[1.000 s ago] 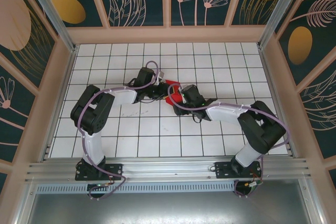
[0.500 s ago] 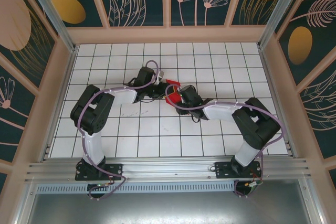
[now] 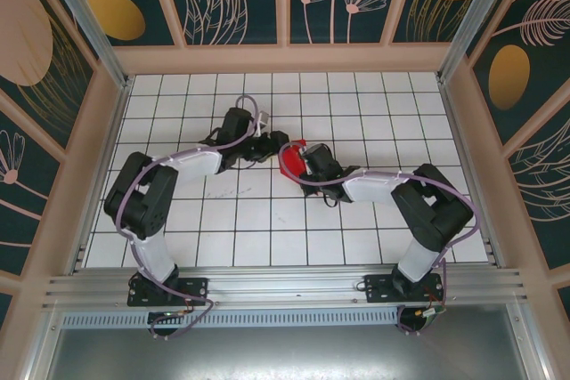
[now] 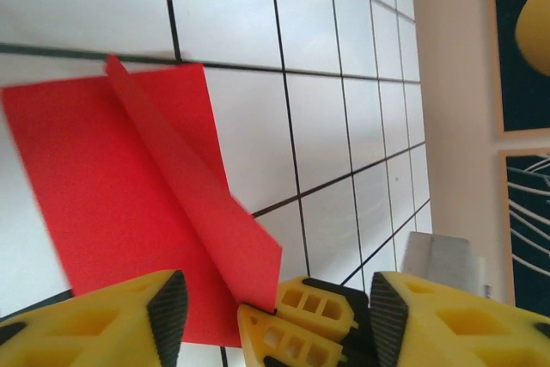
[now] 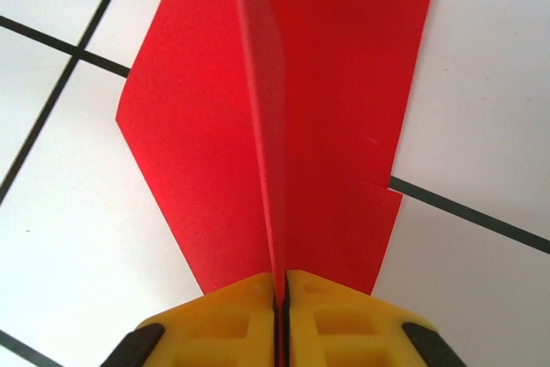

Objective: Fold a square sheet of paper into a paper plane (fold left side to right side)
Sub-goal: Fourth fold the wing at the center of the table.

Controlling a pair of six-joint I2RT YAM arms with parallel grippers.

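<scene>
Right fingers tight on upright ridge of red paper

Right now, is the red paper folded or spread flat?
Folded: the paper has a raised middle ridge, pinched in the shut right gripper.

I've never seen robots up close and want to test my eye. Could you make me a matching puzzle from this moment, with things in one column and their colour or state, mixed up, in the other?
Things:
1. left pincer
2. right pincer
3. paper
4. table

Colour or state:
A. white with black grid lines
B. shut on a raised fold
C. open
D. red and creased, lying on the tiles

Pairs: 1-C, 2-B, 3-D, 4-A
</scene>
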